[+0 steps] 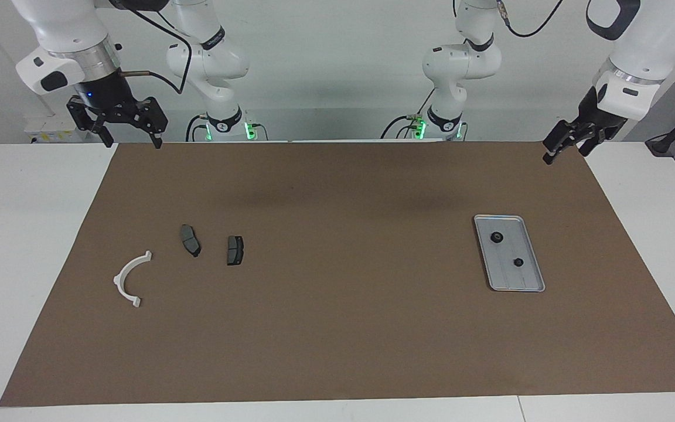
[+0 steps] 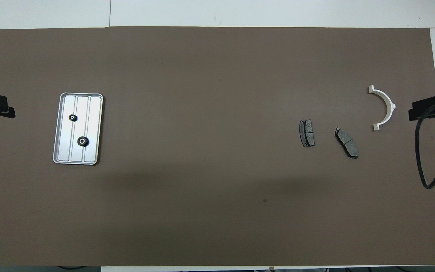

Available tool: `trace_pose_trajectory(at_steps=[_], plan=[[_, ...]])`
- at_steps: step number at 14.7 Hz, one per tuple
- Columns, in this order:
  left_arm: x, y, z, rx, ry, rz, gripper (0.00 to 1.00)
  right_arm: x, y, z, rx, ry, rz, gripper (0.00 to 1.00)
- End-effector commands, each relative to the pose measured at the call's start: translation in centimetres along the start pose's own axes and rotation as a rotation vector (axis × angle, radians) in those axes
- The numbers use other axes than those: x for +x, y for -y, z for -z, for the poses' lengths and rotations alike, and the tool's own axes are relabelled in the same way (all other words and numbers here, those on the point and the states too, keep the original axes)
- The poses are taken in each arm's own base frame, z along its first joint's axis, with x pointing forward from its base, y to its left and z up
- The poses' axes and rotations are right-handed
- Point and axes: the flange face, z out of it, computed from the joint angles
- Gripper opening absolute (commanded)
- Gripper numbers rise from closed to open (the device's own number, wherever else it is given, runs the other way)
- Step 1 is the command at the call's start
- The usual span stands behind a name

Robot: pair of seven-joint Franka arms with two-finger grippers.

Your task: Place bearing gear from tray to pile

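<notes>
Brown mat (image 1: 337,328) over white surface (image 1: 27,234), pale wall above; left end effector (image 1: 566,146) and right end effector (image 1: 119,120) released, both cropped overhead.

My left gripper (image 1: 555,148) hangs open over the mat's (image 1: 337,328) edge at my left arm's end of the table, waiting; my right gripper (image 1: 129,132) hangs open over the mat's edge at the right arm's end, fingers pointing down. The tray (image 1: 525,284) lies on the mat toward my left arm's end; two gears sit in it, apart from each other, the bigger gear (image 1: 497,237) nearer to me than the smaller gear (image 1: 518,262). Toward my right arm's end lie two brake pads (image 1: 190,240), side by side but not touching; the white bracket (image 1: 129,280) lies farther from me than they do, apart from both.
</notes>
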Motion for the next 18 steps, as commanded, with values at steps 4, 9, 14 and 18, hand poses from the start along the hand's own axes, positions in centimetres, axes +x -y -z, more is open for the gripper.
trace_pose_trajectory(at_steps=[4, 9, 14, 18], plan=[[0.0, 0.3, 0.4, -0.005, -0.002, -0.008, 1.0, -0.2, -0.4, 0.0, 0.015, -0.016, 0.021, 1.0], [0.4, 0.7, -0.4, -0.002, 0.018, 0.008, 1.0, -0.2, -0.7, 0.0, 0.015, -0.016, 0.019, 1.0], [0.9, 0.9, -1.7, 0.003, 0.043, 0.019, 1.0, -0.2, -1.0, -0.1, 0.015, -0.016, 0.012, 1.0], [1.3, 1.8, -1.9, 0.0, 0.025, 0.027, 1.0, -0.1, -0.9, -0.1, 0.015, -0.018, 0.01, 1.0]])
